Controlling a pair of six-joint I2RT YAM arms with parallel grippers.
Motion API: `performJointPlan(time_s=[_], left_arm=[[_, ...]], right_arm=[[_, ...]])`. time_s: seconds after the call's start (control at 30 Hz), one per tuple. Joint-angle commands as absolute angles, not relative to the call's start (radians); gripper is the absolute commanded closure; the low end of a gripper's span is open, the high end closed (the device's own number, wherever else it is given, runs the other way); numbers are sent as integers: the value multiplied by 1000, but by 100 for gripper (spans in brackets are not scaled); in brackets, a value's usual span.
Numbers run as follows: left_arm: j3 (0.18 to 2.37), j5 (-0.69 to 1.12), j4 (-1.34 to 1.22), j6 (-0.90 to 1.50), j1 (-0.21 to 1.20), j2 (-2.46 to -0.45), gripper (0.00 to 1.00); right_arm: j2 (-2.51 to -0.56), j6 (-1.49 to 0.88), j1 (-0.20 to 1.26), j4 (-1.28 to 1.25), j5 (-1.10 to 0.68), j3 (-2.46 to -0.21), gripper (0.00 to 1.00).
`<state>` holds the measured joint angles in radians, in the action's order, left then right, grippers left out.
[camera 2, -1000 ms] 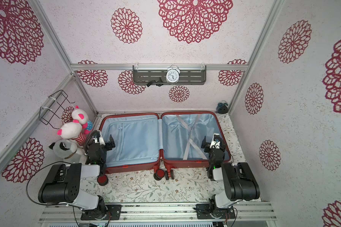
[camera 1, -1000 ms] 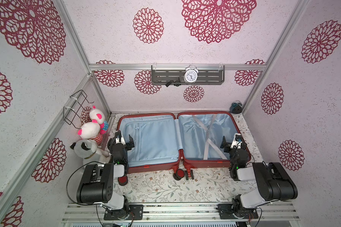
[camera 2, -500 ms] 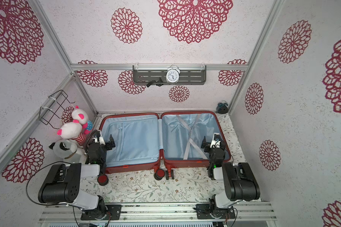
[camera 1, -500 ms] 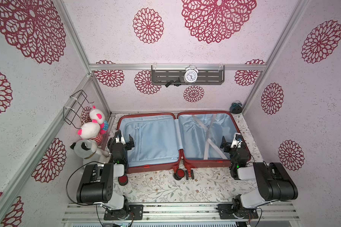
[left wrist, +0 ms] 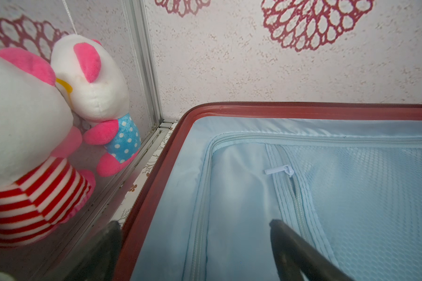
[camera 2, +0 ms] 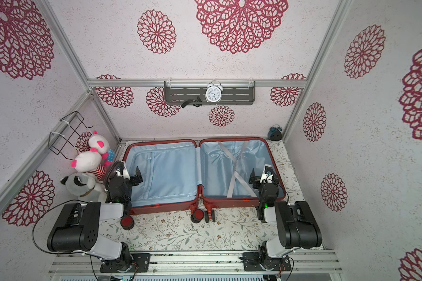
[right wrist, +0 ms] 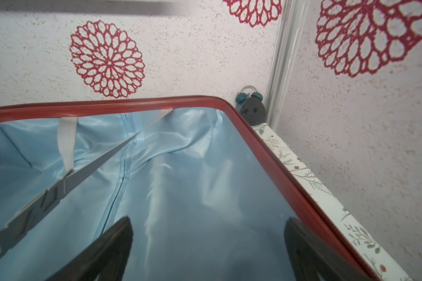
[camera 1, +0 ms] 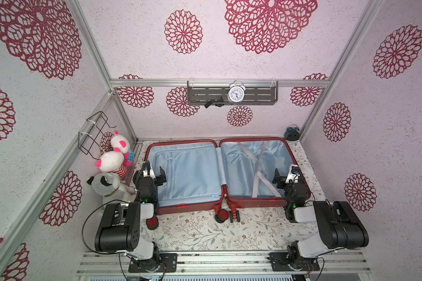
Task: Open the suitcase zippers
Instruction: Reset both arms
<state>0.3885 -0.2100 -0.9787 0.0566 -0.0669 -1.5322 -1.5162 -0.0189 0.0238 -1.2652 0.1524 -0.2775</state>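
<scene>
The suitcase [camera 1: 253, 203] lies spread open on the counter [camera 1: 205, 233], blue lining [camera 1: 193, 175] up, zippers [left wrist: 302, 103] undone. Left gripper [camera 1: 153, 169] and right gripper [camera 1: 285, 171] hover over its outer edges, jaws wide apart, holding nothing.

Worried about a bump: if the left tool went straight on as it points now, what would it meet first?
Probably the suitcase's far rim or the back wall beyond it: the open left tool points forward, nearly level, over that half, beside its outer rim. Depth is unclear.
</scene>
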Motion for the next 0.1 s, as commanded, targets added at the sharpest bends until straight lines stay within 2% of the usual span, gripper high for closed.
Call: performJointPlan(time_s=[0.0,0.07], left_arm=[[394,-190,-923,74,-79,-1548,2],[394,-189,-922,74,-79,-1549,2]], right_arm=[[-1533,-16,12,-1172,155,-267,1],[-1533,-16,12,-1172,155,-266,1]])
